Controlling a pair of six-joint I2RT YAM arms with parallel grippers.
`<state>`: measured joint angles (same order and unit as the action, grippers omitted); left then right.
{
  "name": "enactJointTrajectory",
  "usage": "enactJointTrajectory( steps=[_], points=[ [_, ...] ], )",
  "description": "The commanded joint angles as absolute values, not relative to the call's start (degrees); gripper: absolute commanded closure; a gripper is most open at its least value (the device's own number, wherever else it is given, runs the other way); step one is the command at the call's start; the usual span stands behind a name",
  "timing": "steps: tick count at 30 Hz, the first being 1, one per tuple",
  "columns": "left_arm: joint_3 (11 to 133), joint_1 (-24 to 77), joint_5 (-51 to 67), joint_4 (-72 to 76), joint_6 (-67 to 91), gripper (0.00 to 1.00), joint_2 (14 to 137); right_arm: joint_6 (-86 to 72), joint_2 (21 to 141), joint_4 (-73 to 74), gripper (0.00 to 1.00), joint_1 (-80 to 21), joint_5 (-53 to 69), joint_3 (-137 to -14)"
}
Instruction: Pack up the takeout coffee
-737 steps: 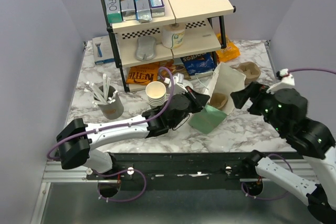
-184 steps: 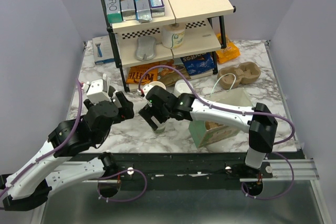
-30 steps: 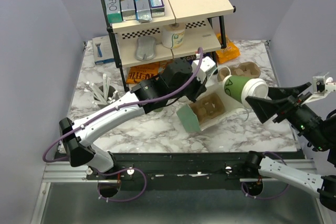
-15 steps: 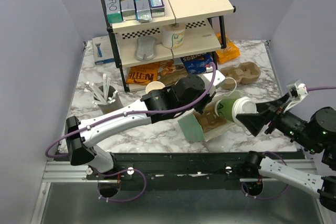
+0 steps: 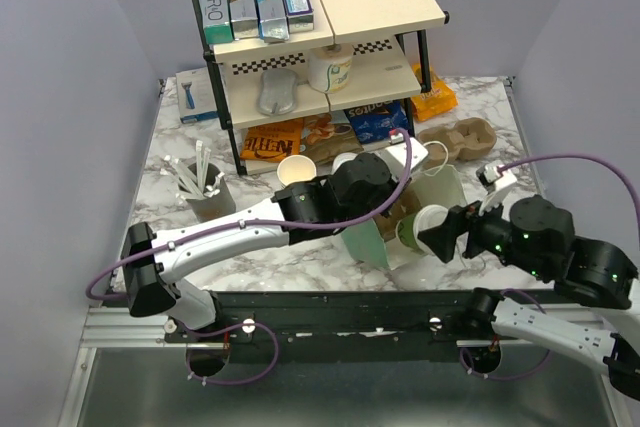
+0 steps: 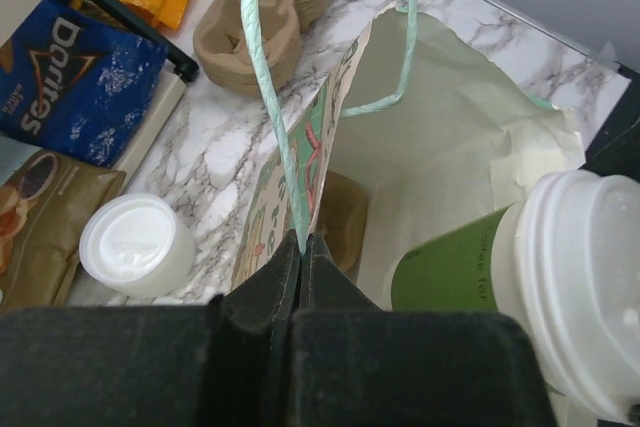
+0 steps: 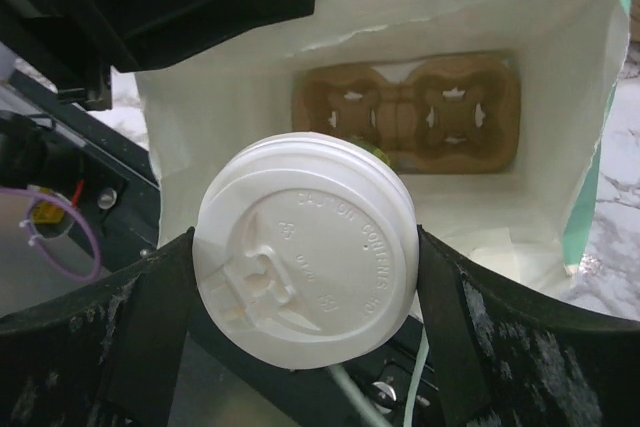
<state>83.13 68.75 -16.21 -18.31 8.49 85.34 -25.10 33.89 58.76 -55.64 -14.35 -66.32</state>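
Note:
The takeout coffee [image 7: 305, 247] is a green paper cup with a white lid. My right gripper [image 7: 305, 259] is shut on it at the lid, a black finger on each side. The cup sits tilted at the mouth of the open paper bag [image 7: 230, 77]. It also shows in the top view [image 5: 410, 232] and the left wrist view [image 6: 470, 257]. A brown cup carrier [image 7: 405, 112] lies on the bag's bottom. My left gripper [image 6: 302, 239] is shut on the bag's mint handle [image 6: 265, 97] and holds that side up, seen in the top view [image 5: 402, 175].
A stack of spare carriers [image 5: 460, 137] lies behind the bag. A small white-lidded cup [image 6: 135, 244] and nested lidless cups [image 5: 295, 169] stand left of it. The shelf rack [image 5: 320, 37] holds boxes and a cream printed cup [image 5: 330, 69]. Snack bags [image 6: 70, 77] lie under it. A utensil holder [image 5: 210, 197] stands at left.
My right gripper has come down and to the left with the coffee, from beside the bag to its mouth. The left gripper has shifted slightly while keeping hold of the handle.

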Motion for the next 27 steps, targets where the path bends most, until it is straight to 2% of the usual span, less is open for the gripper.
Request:
enactJointTrajectory(
  steps=[1,5,9,14,20,27],
  points=[
    [77.53,69.17,-19.34,-6.69,3.52,1.0,81.4,-26.45,34.8,56.78,0.35,-55.55,-14.69,-60.39],
    [71.91,69.7,-12.4,-2.38,2.72,1.0,78.05,-26.98,33.93,55.46,0.36,-55.55,-12.57,-57.22],
    [70.23,71.63,-11.25,-6.23,3.78,1.0,76.29,-26.46,30.42,53.44,0.36,-55.46,-10.73,-53.71],
    [68.38,74.96,-7.56,-8.79,5.79,1.0,74.36,-21.81,27.34,47.05,0.37,-55.46,-2.13,-51.25],
    [64.96,77.34,-10.44,-7.74,10.18,1.0,73.83,-16.97,23.82,39.48,0.37,-55.46,3.87,-45.89],
    [64.78,77.43,-16.16,-7.12,19.76,1.0,73.04,-18.1,24.08,38.94,0.37,-55.46,-1.39,-43.51]
  ],
)
